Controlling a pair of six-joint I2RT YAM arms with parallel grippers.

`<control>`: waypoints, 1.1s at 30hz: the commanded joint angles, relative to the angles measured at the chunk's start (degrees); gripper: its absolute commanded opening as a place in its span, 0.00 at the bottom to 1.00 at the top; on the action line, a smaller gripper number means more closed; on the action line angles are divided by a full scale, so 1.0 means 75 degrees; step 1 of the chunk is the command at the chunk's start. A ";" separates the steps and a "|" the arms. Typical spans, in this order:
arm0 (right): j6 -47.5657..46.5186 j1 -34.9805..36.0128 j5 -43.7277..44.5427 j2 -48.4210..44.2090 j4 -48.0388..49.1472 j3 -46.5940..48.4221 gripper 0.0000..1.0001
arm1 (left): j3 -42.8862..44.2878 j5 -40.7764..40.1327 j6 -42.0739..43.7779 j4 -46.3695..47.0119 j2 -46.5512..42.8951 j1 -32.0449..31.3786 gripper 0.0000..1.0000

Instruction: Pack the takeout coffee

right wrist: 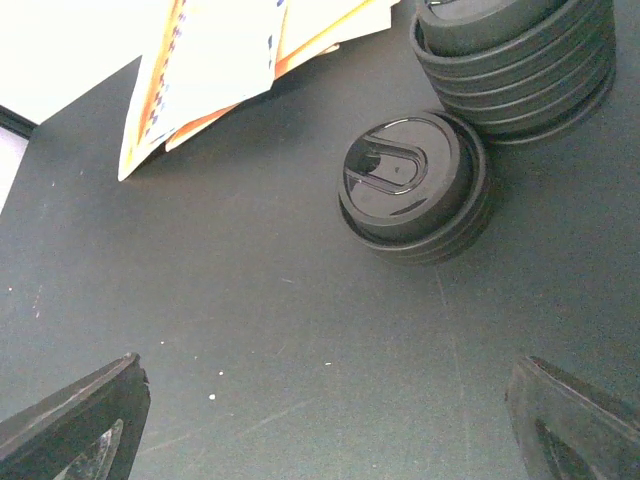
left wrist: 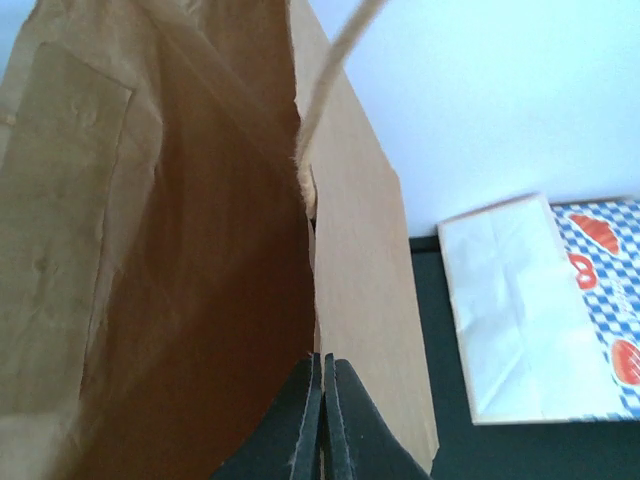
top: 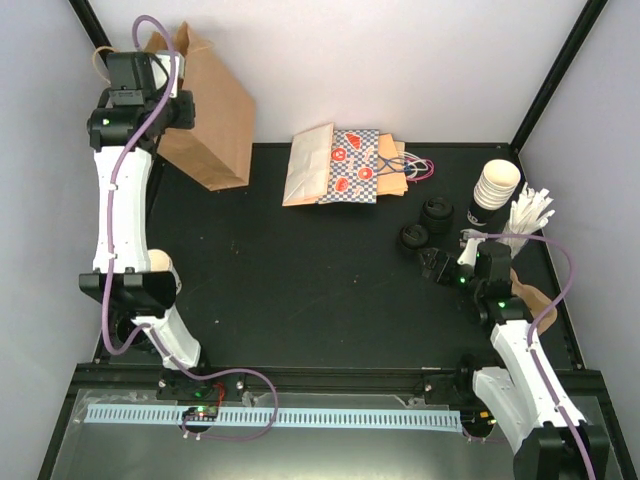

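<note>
Pinching rim of brown bag [left wrist: 370,300] at far left of counter [top: 300,300], left hand [left wrist: 322,375] was clenched on paper. Right hand [right wrist: 325,430] hung released over black lids [right wrist: 410,190]. Capped coffee not visible; bare cups [top: 497,185] stacked near lids. Judged light, crushable: grip mid-wall, gently.

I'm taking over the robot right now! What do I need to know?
Left hand: shut on the edge of the standing brown paper bag.
Right hand: open and empty, above the table beside the black lids.
Paper cups: stacked at the far right. No capped coffee shows.
Done: bag gripped.
Probably left: lid a cup, then put it in the bag.
</note>
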 commanded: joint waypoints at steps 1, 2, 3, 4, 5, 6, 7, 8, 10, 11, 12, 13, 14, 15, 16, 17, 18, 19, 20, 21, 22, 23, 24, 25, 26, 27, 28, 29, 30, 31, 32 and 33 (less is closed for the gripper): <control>0.0050 0.0030 -0.0094 -0.0165 0.0018 0.0222 1.00 | -0.0568 0.0192 -0.0086 -0.0596 -0.0615 -0.0324 0.02; 0.0077 0.0030 -0.0109 -0.0158 0.0024 0.0240 1.00 | -0.0811 0.0317 -0.0142 -0.0594 -0.0834 -0.0418 0.02; 0.0084 0.0027 -0.0131 -0.0139 0.0041 0.0247 1.00 | -0.1080 0.0391 -0.0192 -0.0563 -0.1090 -0.0519 0.02; 0.0104 0.0023 -0.0159 -0.0125 0.0058 0.0256 1.00 | -0.1386 0.0452 -0.0207 -0.0532 -0.1352 -0.0653 0.01; 0.0123 0.0029 -0.0189 -0.0110 0.0070 0.0259 1.00 | -0.1657 0.0465 -0.0215 -0.0483 -0.1649 -0.0809 0.02; 0.0122 0.0030 -0.0235 -0.0092 0.0086 0.0275 1.00 | -0.1946 0.0447 -0.0220 -0.0445 -0.2031 -0.0975 0.02; 0.0080 0.0027 -0.0336 -0.0065 0.0101 0.0288 1.00 | -0.2199 0.0441 -0.0221 -0.0433 -0.2312 -0.1201 0.02; 0.0025 0.0030 -0.0463 -0.0025 0.0100 0.0319 1.00 | -0.2438 0.0401 -0.0262 -0.0421 -0.2573 -0.1380 0.02; -0.0002 0.0027 -0.0607 0.0070 0.0026 0.0399 1.00 | -0.2887 0.0339 -0.0440 -0.0423 -0.3062 -0.1681 0.02; 0.0009 0.0025 -0.0646 0.0116 -0.0010 0.0426 1.00 | -0.3107 0.0355 -0.0524 -0.0451 -0.3288 -0.1821 0.01; 0.0014 0.0019 -0.0672 0.0134 -0.0023 0.0434 1.00 | -0.3273 0.0383 -0.0604 -0.0518 -0.3495 -0.1982 0.02; 0.0030 0.0019 -0.0704 0.0137 -0.0031 0.0435 1.00 | -0.3421 0.0445 -0.0667 -0.0599 -0.3666 -0.2112 0.02; 0.0035 0.0027 -0.0720 0.0127 -0.0033 0.0419 1.00 | -0.3540 0.0497 -0.0741 -0.0681 -0.3814 -0.2248 0.01; 0.0028 0.0034 -0.0726 0.0110 -0.0040 0.0407 1.00 | -0.3653 0.0562 -0.0801 -0.0760 -0.3974 -0.2384 0.02; 0.0024 0.0029 -0.0730 0.0104 -0.0059 0.0401 1.00 | -0.3757 0.0667 -0.0841 -0.0816 -0.4218 -0.2493 0.01; 0.0005 0.0027 -0.0722 0.0095 -0.0098 0.0400 1.00 | -0.3864 0.0834 -0.0868 -0.0840 -0.4384 -0.2605 0.01; 0.0002 0.0027 -0.0715 0.0087 -0.0139 0.0403 1.00 | -0.3977 0.1027 -0.0876 -0.0834 -0.4538 -0.2712 0.01; -0.0016 0.0030 -0.0714 0.0086 -0.0158 0.0402 1.00 | -0.4118 0.1248 -0.0871 -0.0795 -0.4707 -0.2815 0.02; -0.0031 0.0030 -0.0715 0.0070 -0.0181 0.0406 1.00 | -0.4249 0.1496 -0.0847 -0.0765 -0.4856 -0.2926 0.01; -0.0046 0.0027 -0.0715 0.0062 -0.0216 0.0409 1.00 | -0.4357 0.1718 -0.0793 -0.0739 -0.4993 -0.3053 0.02; -0.0057 0.0026 -0.0727 0.0058 -0.0240 0.0411 1.00 | -0.4473 0.1923 -0.0724 -0.0713 -0.5132 -0.3201 0.02; -0.0057 0.0022 -0.0761 0.0059 -0.0257 0.0412 1.00 | -0.4596 0.2073 -0.0665 -0.0690 -0.5250 -0.3366 0.02; -0.0057 0.0019 -0.0806 0.0058 -0.0276 0.0412 1.00 | -0.4707 0.2183 -0.0620 -0.0673 -0.5359 -0.3533 0.01; -0.0063 0.0029 -0.0853 0.0062 -0.0290 0.0412 1.00 | -0.4842 0.2256 -0.0568 -0.0640 -0.5448 -0.3707 0.02; -0.0049 0.0036 -0.0906 0.0067 -0.0302 0.0406 1.00 | -0.5043 0.2274 -0.0529 -0.0588 -0.5534 -0.3899 0.02; -0.0047 0.0028 -0.0966 0.0076 -0.0297 0.0392 1.00 | -0.5146 0.2281 -0.0464 -0.0537 -0.5593 -0.4119 0.01; -0.0032 0.0036 -0.1043 0.0093 -0.0286 0.0373 1.00 | -0.5329 0.2234 -0.0393 -0.0519 -0.5632 -0.4333 0.02; -0.0027 0.0035 -0.1108 0.0116 -0.0297 0.0355 1.00 | -0.5463 0.2137 -0.0326 -0.0498 -0.5641 -0.4590 0.02; -0.0030 0.0044 -0.1166 0.0150 -0.0319 0.0353 1.00 | -0.5619 0.1914 -0.0243 -0.0445 -0.5645 -0.4955 0.02; -0.0033 0.0050 -0.1188 0.0185 -0.0361 0.0360 1.00 | -0.5777 0.1675 -0.0144 -0.0351 -0.5658 -0.5225 0.01; -0.0042 0.0069 -0.1195 0.0242 -0.0397 0.0364 1.00 | -0.5954 0.1402 -0.0015 -0.0257 -0.5664 -0.5482 0.01; -0.0073 0.0095 -0.1206 0.0299 -0.0442 0.0384 1.00 | -0.6119 0.1136 0.0104 -0.0159 -0.5654 -0.5735 0.01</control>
